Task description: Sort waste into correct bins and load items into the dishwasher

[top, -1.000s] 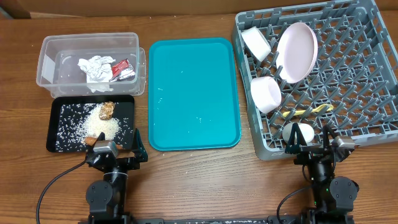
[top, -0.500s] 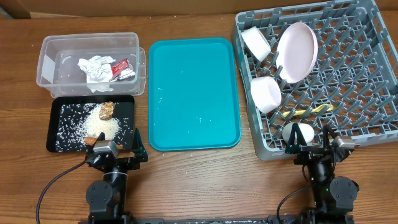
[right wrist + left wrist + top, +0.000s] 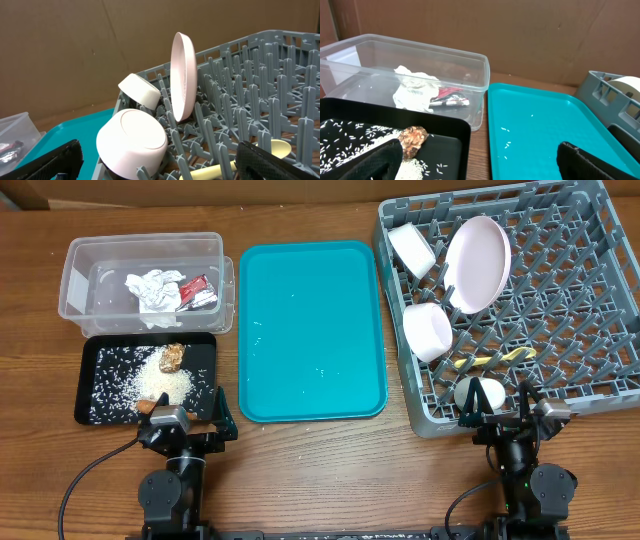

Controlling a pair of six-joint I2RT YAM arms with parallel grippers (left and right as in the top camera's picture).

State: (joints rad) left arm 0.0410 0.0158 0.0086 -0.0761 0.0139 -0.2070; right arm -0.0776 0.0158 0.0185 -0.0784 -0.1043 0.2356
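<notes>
While plate (image 3: 477, 250) stands racked, cup (image 3: 482, 393) seems sideways.

dish rack (image 3: 580, 310) edge cropped, yellow spoon (image 3: 513, 354) partly hidden

tray (image 3: 312, 330) — between tub (image 3: 146, 278), rack (image 3: 560, 310)

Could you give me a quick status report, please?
Left end effector open, empty; right end effector same. Dishes in rack, waste in tub and black tray. Nothing blocking.
</notes>
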